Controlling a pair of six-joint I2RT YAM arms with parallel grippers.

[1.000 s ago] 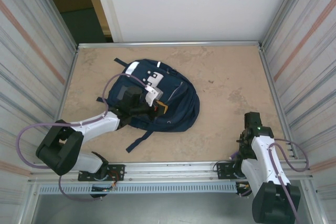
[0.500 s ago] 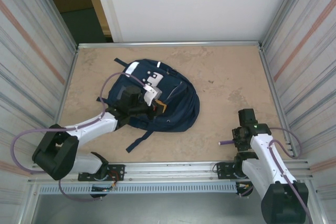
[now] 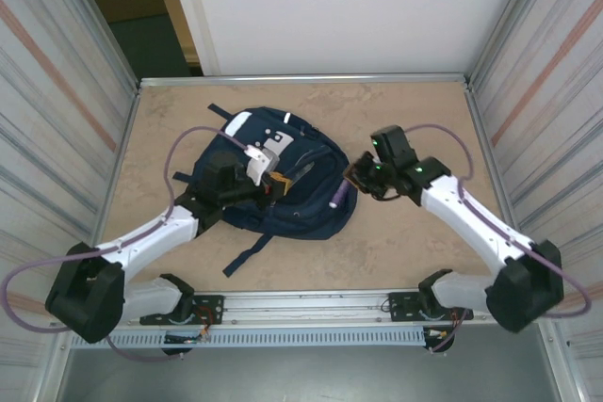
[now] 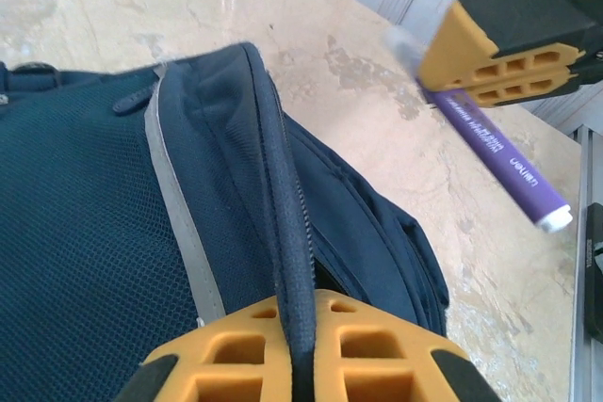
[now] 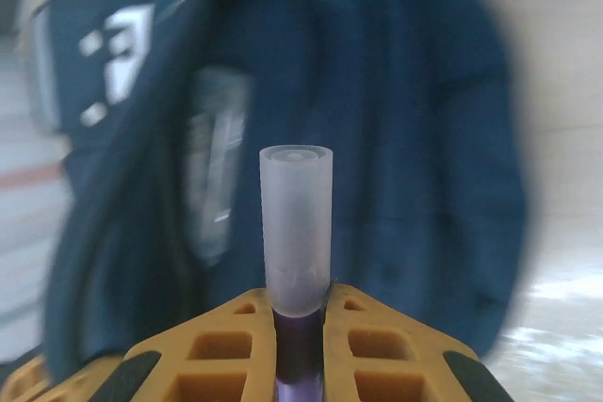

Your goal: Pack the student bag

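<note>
The navy student bag (image 3: 311, 197) lies at the left-middle of the table, white patches facing up. My left gripper (image 3: 273, 183) is over its middle, shut on the bag's zipper edge. In the left wrist view the orange fingers of the left gripper (image 4: 303, 303) pinch that dark fabric ridge of the bag (image 4: 94, 185). My right gripper (image 3: 355, 176) hovers at the bag's right side, shut on a purple marker (image 3: 337, 197) that points toward the bag. In the right wrist view the marker (image 5: 297, 223), with its clear cap forward, sticks out of the right gripper (image 5: 300, 303), and the bag (image 5: 415, 138) is blurred behind it.
Corrugated metal walls (image 3: 542, 91) close in both sides, and a metal rail (image 3: 311, 308) runs along the near edge. A loose bag strap (image 3: 247, 253) trails toward the rail. Bare tabletop (image 3: 424, 129) lies right of the bag. The marker (image 4: 495, 148) hangs beside the bag's side.
My right gripper closed on the purple marker near the right front edge, then swung left and forward to the bag's right side. The left gripper kept its hold and shifted slightly.
</note>
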